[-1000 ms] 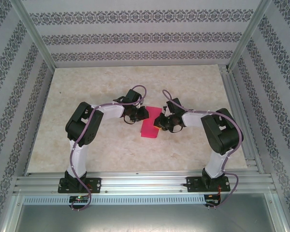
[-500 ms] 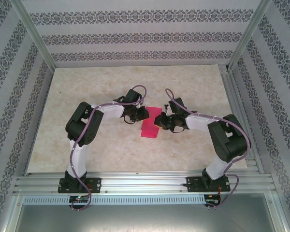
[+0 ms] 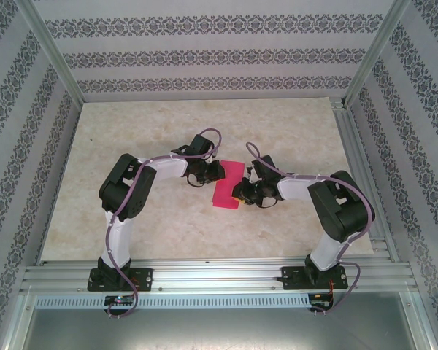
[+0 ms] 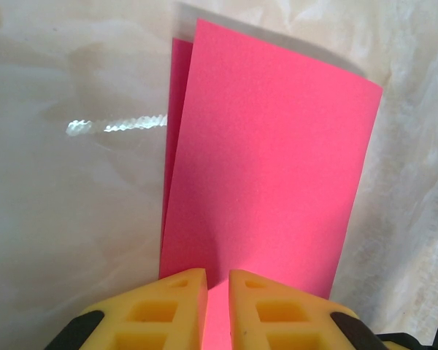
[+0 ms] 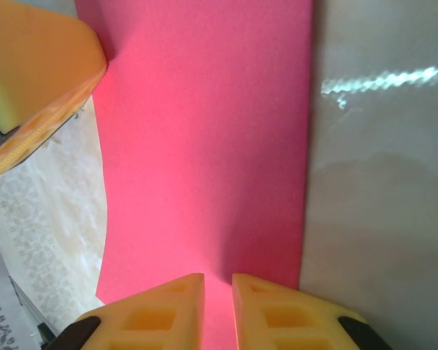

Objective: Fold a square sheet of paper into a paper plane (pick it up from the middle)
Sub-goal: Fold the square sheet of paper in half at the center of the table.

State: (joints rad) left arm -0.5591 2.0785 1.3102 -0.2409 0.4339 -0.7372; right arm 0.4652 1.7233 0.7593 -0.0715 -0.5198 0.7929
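Observation:
The square sheet of paper (image 3: 227, 187) is bright pink and folded into a narrow rectangle, and it lies mid-table between my two arms. My left gripper (image 3: 217, 172) is at its far left edge. In the left wrist view the left gripper (image 4: 217, 274) is shut on the paper (image 4: 270, 160), and a second layer peeks out along the paper's left side. My right gripper (image 3: 240, 192) is at the near right edge. The right wrist view has the right gripper (image 5: 217, 278) slightly open over the paper (image 5: 204, 146), and a yellow finger (image 5: 36, 65) of the left gripper sits at the upper left.
The marbled tabletop (image 3: 146, 131) spreads all around the paper. Aluminium frame rails (image 3: 204, 277) run along the near edge and the right side, and patterned walls enclose the table.
My right arm has swung its elbow and its gripper has slid a little nearer along the paper's right edge, uncovering more of that edge. The left arm has stayed still.

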